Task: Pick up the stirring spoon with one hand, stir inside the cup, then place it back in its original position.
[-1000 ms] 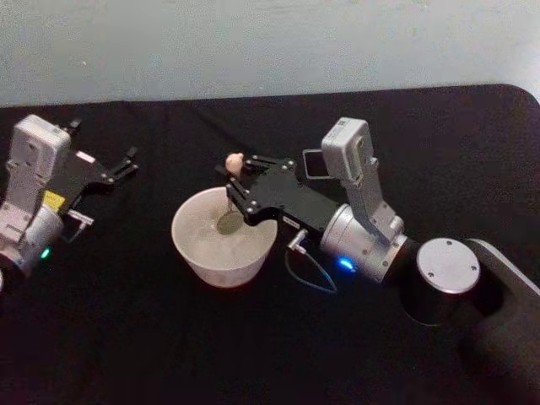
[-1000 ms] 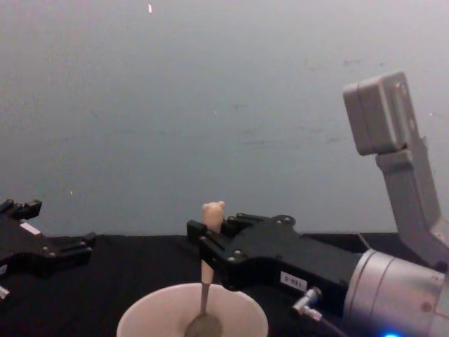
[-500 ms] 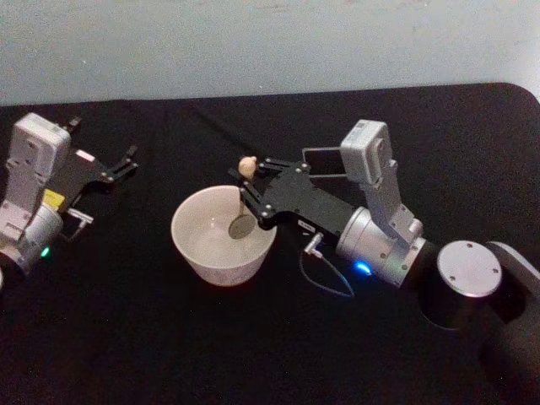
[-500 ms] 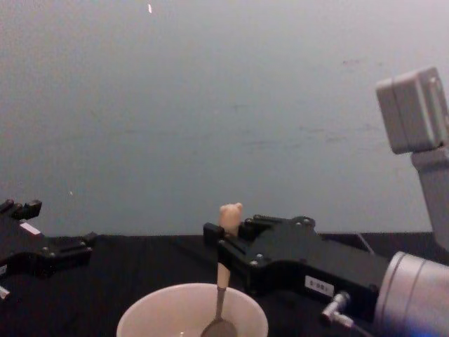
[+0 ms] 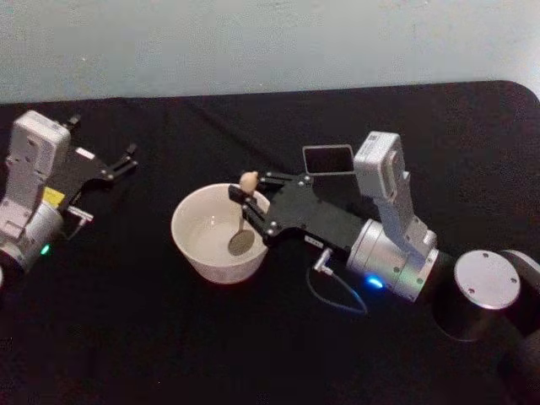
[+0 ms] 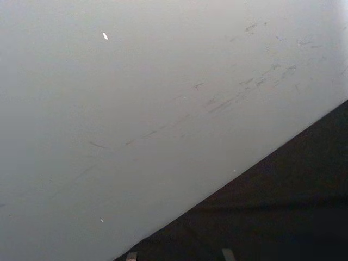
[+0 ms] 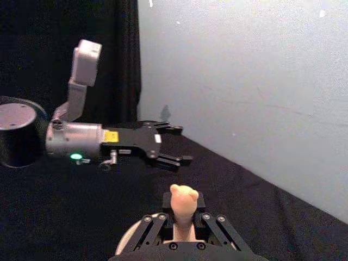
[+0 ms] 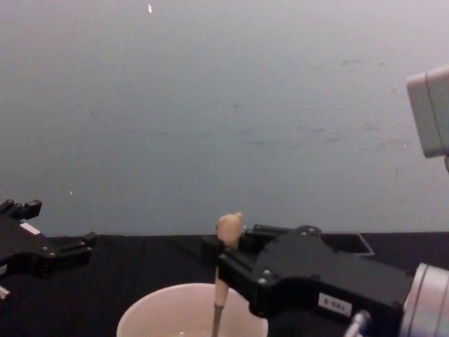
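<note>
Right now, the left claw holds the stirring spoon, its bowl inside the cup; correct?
No: the right claw holds the stirring spoon, as the head view shows. Its bowl is inside the cup; the left claw sits parked far left.

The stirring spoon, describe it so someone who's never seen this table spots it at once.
On the black table, find the wide cream-white cup near the middle, right of the idle left claw. The right claw, reaching over its rim, is shut on the stirring spoon, which stands in the cup. It is the one thin thing there: dark metal bowl, cream handle, tiny animal-head knob.
</note>
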Tool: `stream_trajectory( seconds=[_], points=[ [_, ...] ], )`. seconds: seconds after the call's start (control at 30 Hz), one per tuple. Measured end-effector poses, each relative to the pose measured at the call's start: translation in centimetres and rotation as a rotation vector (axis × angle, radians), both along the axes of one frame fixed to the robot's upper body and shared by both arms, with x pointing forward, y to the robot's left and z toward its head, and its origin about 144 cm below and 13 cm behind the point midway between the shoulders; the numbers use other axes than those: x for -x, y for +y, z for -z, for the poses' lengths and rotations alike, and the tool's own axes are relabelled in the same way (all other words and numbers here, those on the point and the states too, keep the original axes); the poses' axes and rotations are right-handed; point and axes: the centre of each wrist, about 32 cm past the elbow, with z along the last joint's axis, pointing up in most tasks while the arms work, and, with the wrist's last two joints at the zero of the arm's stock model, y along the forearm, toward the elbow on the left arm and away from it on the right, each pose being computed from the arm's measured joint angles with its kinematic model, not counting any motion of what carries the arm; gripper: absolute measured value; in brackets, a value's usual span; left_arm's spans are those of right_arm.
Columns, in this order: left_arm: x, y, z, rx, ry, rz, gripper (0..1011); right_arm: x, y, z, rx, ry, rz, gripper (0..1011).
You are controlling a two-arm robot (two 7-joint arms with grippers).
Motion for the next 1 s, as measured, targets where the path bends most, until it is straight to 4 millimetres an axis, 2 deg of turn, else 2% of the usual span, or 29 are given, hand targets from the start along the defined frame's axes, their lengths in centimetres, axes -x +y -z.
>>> stream_trajectory(
  seconds=[0.37,1.0],
  points=[
    [0.0,0.0,0.0,0.000,0.000,0.000,1001,0.6,1.0,0.2,-0.003,0.009,-0.046,197],
    [0.0,0.0,0.0,0.000,0.000,0.000,1001,-1.9,3.6,0.7,-0.010,0.008,0.049,197]
  ],
)
